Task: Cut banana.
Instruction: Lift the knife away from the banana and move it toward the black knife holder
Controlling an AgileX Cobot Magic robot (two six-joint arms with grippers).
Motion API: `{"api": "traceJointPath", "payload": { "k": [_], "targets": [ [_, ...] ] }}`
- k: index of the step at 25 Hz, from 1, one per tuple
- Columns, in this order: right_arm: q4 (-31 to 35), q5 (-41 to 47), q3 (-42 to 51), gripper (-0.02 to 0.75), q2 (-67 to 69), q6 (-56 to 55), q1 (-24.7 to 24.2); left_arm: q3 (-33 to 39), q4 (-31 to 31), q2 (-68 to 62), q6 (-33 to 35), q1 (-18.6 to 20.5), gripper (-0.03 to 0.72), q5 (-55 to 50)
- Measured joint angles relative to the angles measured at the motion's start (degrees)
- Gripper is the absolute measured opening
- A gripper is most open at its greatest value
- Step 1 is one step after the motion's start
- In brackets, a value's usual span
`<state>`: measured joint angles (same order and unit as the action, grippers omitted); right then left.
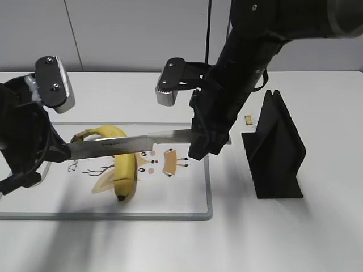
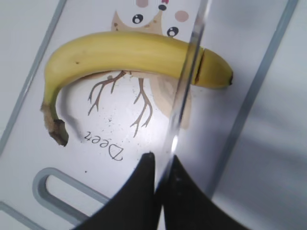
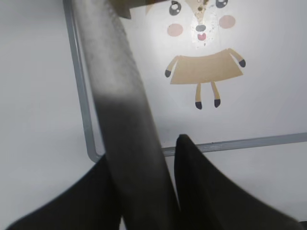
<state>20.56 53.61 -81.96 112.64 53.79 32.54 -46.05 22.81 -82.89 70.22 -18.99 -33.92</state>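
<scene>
Nearest you, toward the worktop's (image 1: 317,238) front edge, the banana (image 1: 123,164) lies on the white cutting board (image 1: 187,204), its black tip pointing at that edge and its stem curling back toward the left. Across it runs the knife (image 1: 127,144), blade edge-on, held above the fruit; close to the tip you can see a slit in the peel. Your left tool (image 2: 160,165) is clenched on the blade's tip end; your right tool (image 3: 144,158) is part open around the grey handle. Farther right stands a black knife stand (image 1: 275,150).
</scene>
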Motion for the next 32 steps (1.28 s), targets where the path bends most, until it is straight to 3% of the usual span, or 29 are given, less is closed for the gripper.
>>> {"api": "traceJointPath", "payload": {
  "k": [6,9,11,15,20,25,32],
  "targets": [
    [0.11,0.88,0.00,0.237,-0.64,4.24,0.00,0.00,0.43,0.45,-0.37,-0.05,0.046,-0.37],
    [0.44,2.26,0.10,0.211,-0.64,4.65,-0.05,0.00,1.30,0.71,-1.32,-0.05,0.196,1.52],
    [0.65,2.82,0.18,0.171,-0.77,4.80,-0.05,0.00,1.69,0.89,-1.87,0.01,0.342,2.68],
    [0.11,3.03,0.29,0.171,-2.26,6.61,-0.30,0.00,2.06,1.33,-2.06,0.01,0.541,3.83],
    [0.23,3.03,0.29,0.171,-5.44,7.06,-0.30,0.00,2.18,4.49,-2.75,0.06,0.586,5.93],
    [0.39,4.42,0.29,0.171,-8.18,5.81,-0.30,0.00,2.18,7.49,-8.53,2.05,0.588,6.01],
    [-0.46,5.50,0.29,0.171,-11.73,-6.20,-0.30,0.00,0.44,11.58,-21.89,10.95,0.588,2.88]
  ]
}}
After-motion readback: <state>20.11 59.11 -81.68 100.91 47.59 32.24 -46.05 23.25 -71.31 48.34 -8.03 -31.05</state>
